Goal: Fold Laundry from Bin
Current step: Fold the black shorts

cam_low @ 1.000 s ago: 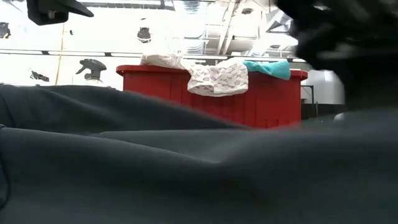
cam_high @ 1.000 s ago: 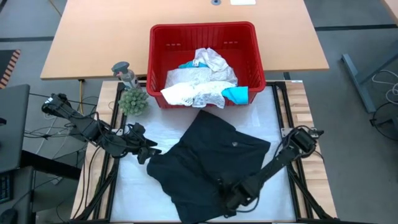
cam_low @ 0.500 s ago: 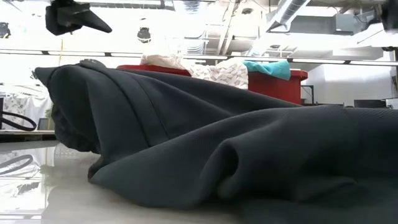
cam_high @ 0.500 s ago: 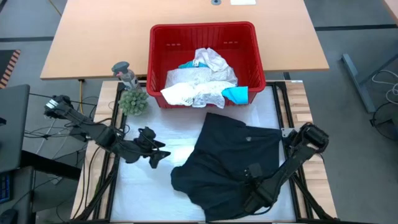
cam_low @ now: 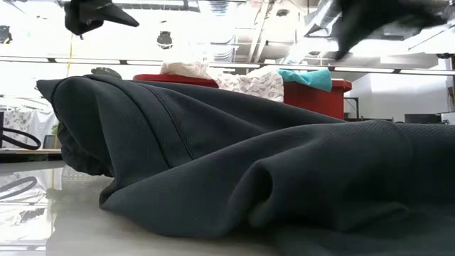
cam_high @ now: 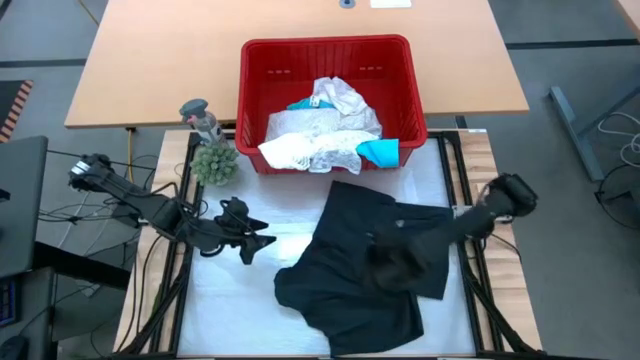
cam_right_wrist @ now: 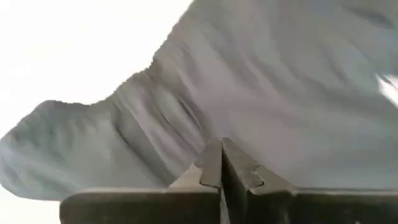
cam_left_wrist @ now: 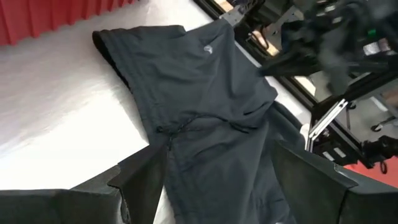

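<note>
The black garment point(cam_high: 365, 265) is spread on the white surface point(cam_high: 230, 300) in front of the bin point(cam_high: 325, 55), partly folded, with its long axis running from the edge nearest the bin down toward the front edge of the surface. The remaining laundry, white lacy pieces point(cam_high: 320, 135) and a teal piece point(cam_high: 380, 152), is heaped inside the bin and hangs over its front rim.

The right pincer point(cam_high: 390, 265) is held directly over the middle of the black garment, blurred in the high view. In the right wrist view its fingers point(cam_right_wrist: 214, 165) are seen pressed together with the dark cloth close ahead of them; whether any fabric is pinched between them cannot be told.

The left pincer point(cam_high: 250, 240) is held off to the left of the garment, above bare surface, just short of the cloth's left edge. Its jaws are spread wide and nothing is held in them; in the left wrist view the garment lies ahead of its fingers point(cam_left_wrist: 143, 180), running lengthwise away from them.

The right arm is judged the nearer one for any lift of the upper layer, while the free left edge is the part that lies toward the left pincer. A small green plant point(cam_high: 214, 162) and a spray bottle point(cam_high: 200, 115) stand beside the bin's left corner, well apart from the cloth.
</note>
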